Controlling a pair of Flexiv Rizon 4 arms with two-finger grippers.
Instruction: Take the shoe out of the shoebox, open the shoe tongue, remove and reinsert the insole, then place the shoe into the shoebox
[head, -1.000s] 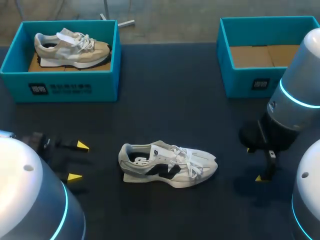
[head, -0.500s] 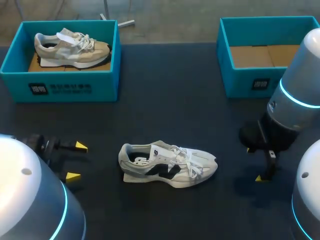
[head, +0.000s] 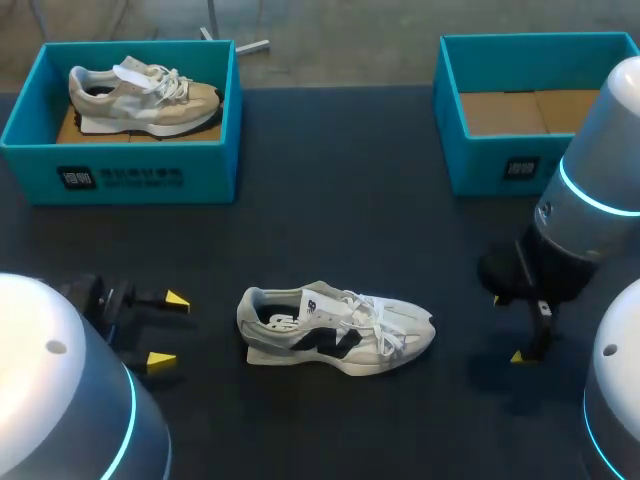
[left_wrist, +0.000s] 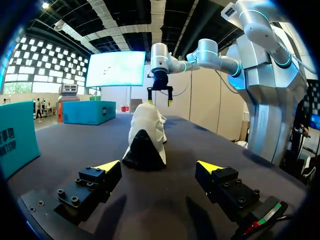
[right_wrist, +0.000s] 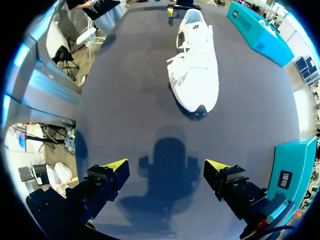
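**A:** From above, where does the shoe sit?

**B:** The white shoe (head: 338, 328) rests on its sole in the lower middle of the frame, toe pointing right, on the dark matte counter (head: 340, 220). It has mesh and smooth panels, a black side mark, loose white laces and a pale sole.

**A:** And the boxes?

**B:** The empty shoebox (head: 530, 160) stands upper right, teal with a bare brown cardboard floor. The dark label (head: 521, 168) on its front is too small to read. The other shoebox (head: 130, 175), upper left, is the same teal with white print and holds a beige shoe (head: 145, 95).

**A:** The hands?

**B:** The left hand (head: 168, 329) is at lower left, off the heel. The right hand (head: 507, 328) is at the right, off the toe. Both have their fingers apart and hold nothing.

**A:** The left wrist view?

**B:** The left hand (left_wrist: 159, 165) has blocky black fingers with yellow wedge tips, spread wide, low over the counter. The white shoe (left_wrist: 145, 137) lies ahead of it with its dark heel end nearest. The right hand (left_wrist: 160, 97) hangs beyond the shoe.

**A:** The right wrist view?

**B:** The right hand (right_wrist: 166, 165) is spread with nothing between its fingers, and its shadow falls on the counter beneath. The white shoe (right_wrist: 195, 65) lies ahead, toe nearest. A corner of the empty shoebox (right_wrist: 290, 172) is just beside one finger.
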